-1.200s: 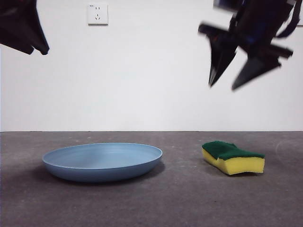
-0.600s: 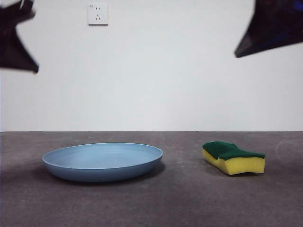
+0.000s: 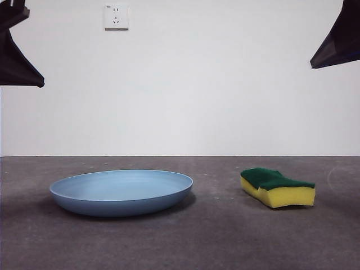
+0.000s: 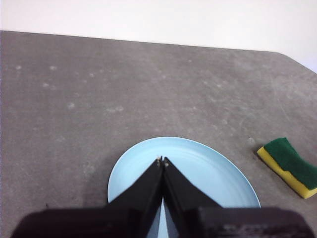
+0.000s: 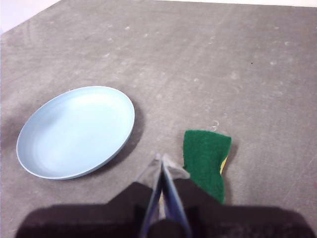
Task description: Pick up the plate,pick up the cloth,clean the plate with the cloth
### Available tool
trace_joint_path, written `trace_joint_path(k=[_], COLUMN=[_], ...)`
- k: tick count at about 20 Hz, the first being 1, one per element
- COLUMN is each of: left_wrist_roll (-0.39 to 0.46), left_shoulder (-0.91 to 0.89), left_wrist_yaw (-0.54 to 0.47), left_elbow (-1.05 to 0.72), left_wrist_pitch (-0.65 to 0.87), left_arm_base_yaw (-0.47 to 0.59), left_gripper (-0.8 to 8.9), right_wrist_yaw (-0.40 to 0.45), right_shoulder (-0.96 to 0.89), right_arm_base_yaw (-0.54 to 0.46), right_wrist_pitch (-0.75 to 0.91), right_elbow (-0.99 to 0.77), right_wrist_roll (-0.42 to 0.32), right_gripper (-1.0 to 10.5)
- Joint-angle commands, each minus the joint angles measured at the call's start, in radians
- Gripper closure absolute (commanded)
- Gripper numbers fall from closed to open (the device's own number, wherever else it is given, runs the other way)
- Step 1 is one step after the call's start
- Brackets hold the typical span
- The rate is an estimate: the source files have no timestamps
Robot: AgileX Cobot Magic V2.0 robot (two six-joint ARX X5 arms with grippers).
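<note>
Nothing is being handled yet: the large round light-blue plate (image 3: 121, 192) is sitting flat on the dark grey table (image 3: 214, 242) at lower left of the front view, and the small yellow sponge with the dark green scouring top (image 3: 277, 187), the task's cloth, is lying green side up at lower right, well apart from the plate. The left pincer (image 4: 162, 161) is hanging high above the table with its two black jaws pressed together and nothing between them; in the front view it is showing only as a dark wedge at the upper left corner. The right pincer (image 5: 162, 159) is likewise closed and empty, poised over the table back from the sponge, showing as a black tip at upper right. Each arm is held back from its own target, I'd say, plate for the left, sponge for the right. A white wall socket (image 3: 116, 16) is sitting high on the back wall.
</note>
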Motion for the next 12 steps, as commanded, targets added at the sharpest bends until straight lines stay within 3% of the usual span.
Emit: trace_joint_path(k=[1,3,5,9,12], left_wrist_roll=[-0.003,0.003,0.108,0.183,0.189], left_shoulder=[0.0,-0.016,-0.074,-0.294,-0.443], left_wrist_yaw=[0.001,-0.001,-0.042,-0.043,-0.019], left_elbow=[-0.005,-0.005,-0.005,-0.005,-0.025], left_wrist_pitch=[-0.009,-0.047,-0.113,-0.257,-0.376], left_arm_base_yaw=[0.002,-0.004,0.005,0.031,0.089], left_gripper=[8.14,8.14,8.14,8.14,8.14], right_wrist_yaw=[0.0,0.0,0.0,0.0,0.0], right_shoulder=[-0.001,-0.001,-0.001,-0.001,-0.001], right_arm_base_yaw=[0.001,0.001,0.001,0.001,0.001], right_wrist_pitch=[0.002,0.002,0.002,0.002,0.002], right_elbow=[-0.004,-0.004,-0.004,-0.004,-0.004], right_wrist_roll=[0.003,0.003,0.003,0.003,0.003], right_gripper=[9.5,9.5,9.5,9.5,9.5])
